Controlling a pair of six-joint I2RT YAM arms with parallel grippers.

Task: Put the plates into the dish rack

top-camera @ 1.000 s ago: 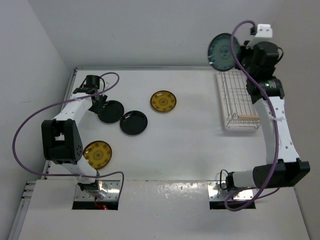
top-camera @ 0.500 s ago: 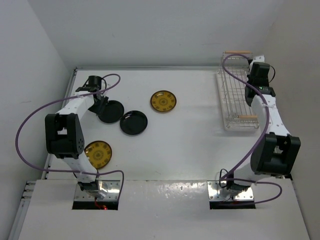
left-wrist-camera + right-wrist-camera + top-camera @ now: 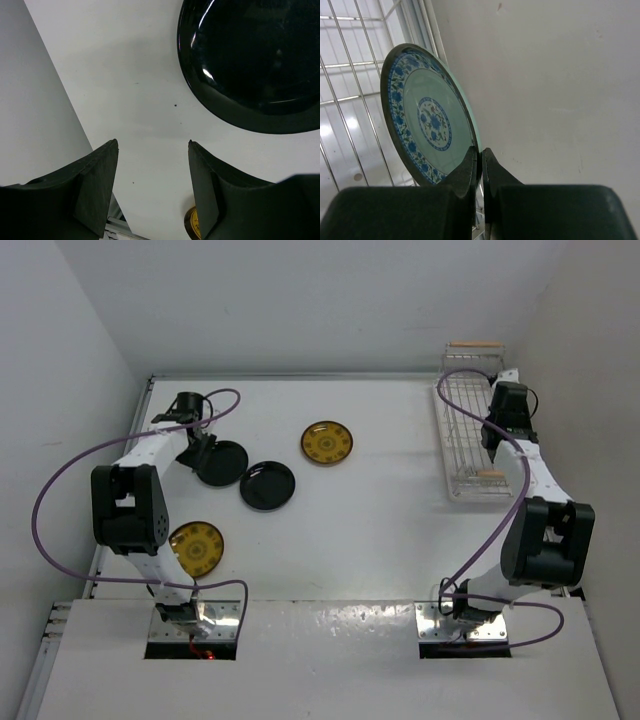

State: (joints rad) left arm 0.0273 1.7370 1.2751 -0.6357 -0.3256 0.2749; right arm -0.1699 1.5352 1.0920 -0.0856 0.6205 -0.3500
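1. Right wrist view: our right end effector (image 3: 481, 156) is clamped on the rim of the blue-green plate (image 3: 432, 130). The plate stands on edge with the dish rack (image 3: 460, 440) wires right behind it.
2. Our left end effector (image 3: 152, 145) is spread wide and holds nothing, just beside the first black plate (image 3: 255, 60).
3. We see the second black plate (image 3: 267, 485), the far yellow plate (image 3: 326, 442) and the near yellow plate (image 3: 195, 546) flat on the table (image 3: 380, 530), well apart from the rack.

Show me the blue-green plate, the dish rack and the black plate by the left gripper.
blue-green plate (image 3: 434, 122): right wrist view, on its patterned centre.
dish rack (image 3: 458, 440): top external view, on the wire floor of its left side.
black plate (image 3: 255, 60): left wrist view, on its glossy centre.
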